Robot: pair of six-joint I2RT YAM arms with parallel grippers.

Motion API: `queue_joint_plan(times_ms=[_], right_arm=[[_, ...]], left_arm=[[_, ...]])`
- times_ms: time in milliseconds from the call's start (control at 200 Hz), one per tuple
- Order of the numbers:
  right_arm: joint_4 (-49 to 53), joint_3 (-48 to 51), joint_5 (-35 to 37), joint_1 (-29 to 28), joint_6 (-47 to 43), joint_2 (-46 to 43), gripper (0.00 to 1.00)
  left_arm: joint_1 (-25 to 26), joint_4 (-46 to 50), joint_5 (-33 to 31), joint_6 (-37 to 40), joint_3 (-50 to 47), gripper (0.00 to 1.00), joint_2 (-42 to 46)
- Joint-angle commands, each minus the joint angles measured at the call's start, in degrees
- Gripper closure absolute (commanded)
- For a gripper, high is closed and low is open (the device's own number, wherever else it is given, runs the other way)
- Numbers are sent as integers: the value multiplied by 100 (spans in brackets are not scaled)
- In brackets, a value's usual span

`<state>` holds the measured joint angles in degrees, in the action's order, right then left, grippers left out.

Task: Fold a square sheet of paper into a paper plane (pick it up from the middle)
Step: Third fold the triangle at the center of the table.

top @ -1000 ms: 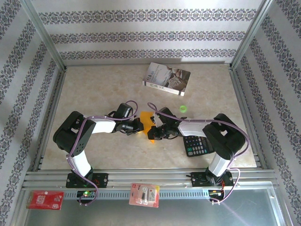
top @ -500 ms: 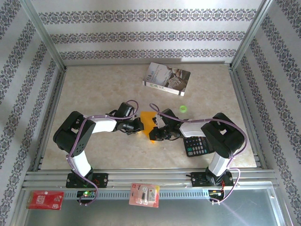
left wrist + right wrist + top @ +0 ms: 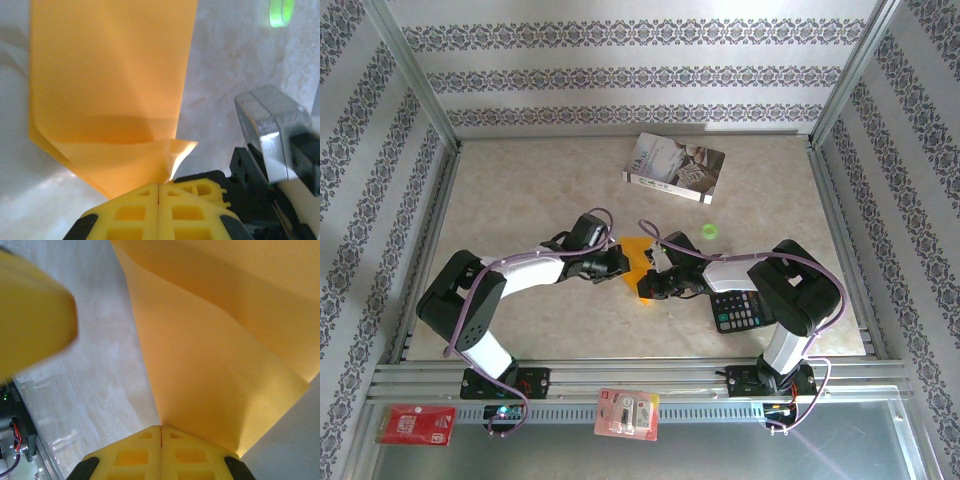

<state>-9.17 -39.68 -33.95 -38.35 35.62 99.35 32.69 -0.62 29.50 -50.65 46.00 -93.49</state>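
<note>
The orange sheet of paper (image 3: pixel 636 264), folded over into layers, hangs just above the table's middle between both grippers. My left gripper (image 3: pixel 618 263) is shut on nothing by its left side; in the left wrist view the paper (image 3: pixel 110 75) spreads beyond the closed yellow jaws of that gripper (image 3: pixel 158 186), with a small flap curling to the right. My right gripper (image 3: pixel 655 284) is shut on the lower right edge. In the right wrist view the sheet (image 3: pixel 215 355) rises from the pinch of this gripper (image 3: pixel 160 428). A blurred yellow finger (image 3: pixel 30 315) of the left gripper shows at upper left.
A grey-white book (image 3: pixel 675 167) lies at the back. A black calculator (image 3: pixel 738 307) sits under the right forearm. A small green ring (image 3: pixel 709 231) lies right of the paper, the same green ring (image 3: pixel 281 11) in the left wrist view. Two red packs (image 3: pixel 628 413) rest on the front rail.
The left arm's elbow has dropped and swung out to the left, stretching the forearm flatter. Both grippers stay shut, only the right one on the paper, which has barely shifted.
</note>
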Motion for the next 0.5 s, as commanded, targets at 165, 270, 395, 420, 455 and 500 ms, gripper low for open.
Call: queue_joint_plan(times_ms=[165, 270, 395, 420, 455, 500], right_arm=[[666, 250, 381, 44, -222, 186, 100], [698, 259, 398, 43, -222, 157, 100], [841, 259, 441, 44, -273, 149, 100], [893, 264, 463, 47, -278, 144, 100], [972, 259, 500, 48, -301, 132, 100], [1095, 250, 545, 52, -319, 127, 100]], left_arm=[[282, -260, 223, -226, 159, 100, -639], [282, -280, 153, -196, 149, 100, -795], [241, -282, 13, -129, 107, 100, -933], [213, -274, -3, -120, 96, 100, -955], [188, -272, -15, -105, 78, 100, -968], [144, -291, -30, -90, 51, 100, -975]])
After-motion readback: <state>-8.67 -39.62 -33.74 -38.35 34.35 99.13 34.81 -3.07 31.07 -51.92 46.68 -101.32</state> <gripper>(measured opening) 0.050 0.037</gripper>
